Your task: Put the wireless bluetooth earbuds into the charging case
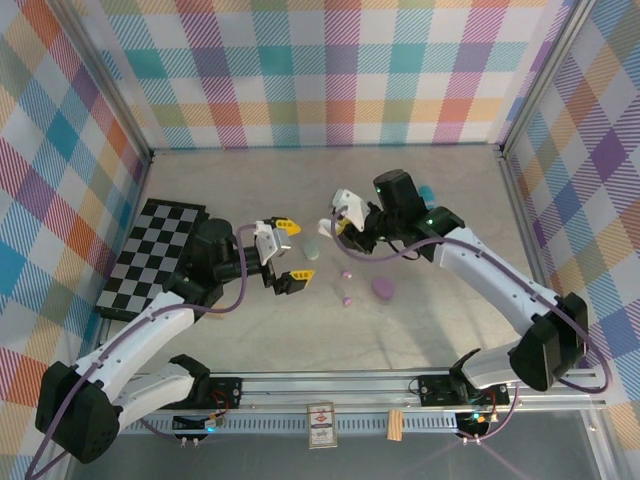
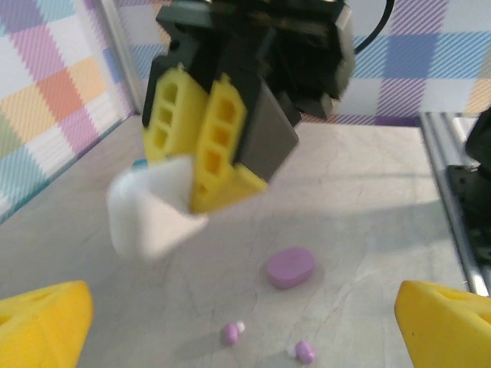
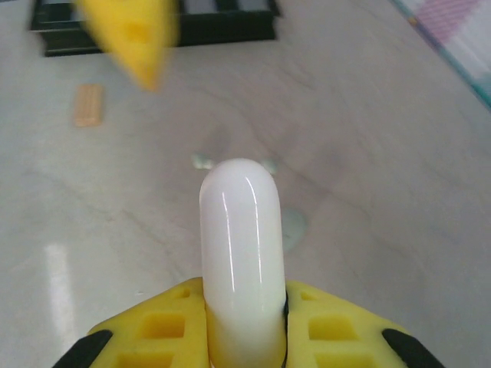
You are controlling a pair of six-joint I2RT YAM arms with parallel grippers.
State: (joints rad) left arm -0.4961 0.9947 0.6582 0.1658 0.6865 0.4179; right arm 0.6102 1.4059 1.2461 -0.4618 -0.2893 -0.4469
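**Earbuds on the table, just ahead of the spread left gripper**

Two pink earbuds lie close together on the bare table, in front of the left gripper. They sit between the lines of its two yellow fingers, which stand wide apart with nothing in them. A purple case rests a little beyond the buds.

Above that patch the right gripper pinches a white charging case, whose long axis runs straight out from between its fingers. Whether its lid is open is, I think, too blurred to tell.

The left arm is both free and nearer the buds, so the pick likely falls to it: a short reach forward and down. The buds are too small to read their long axis, so lining the fingers up across them would be a guess.
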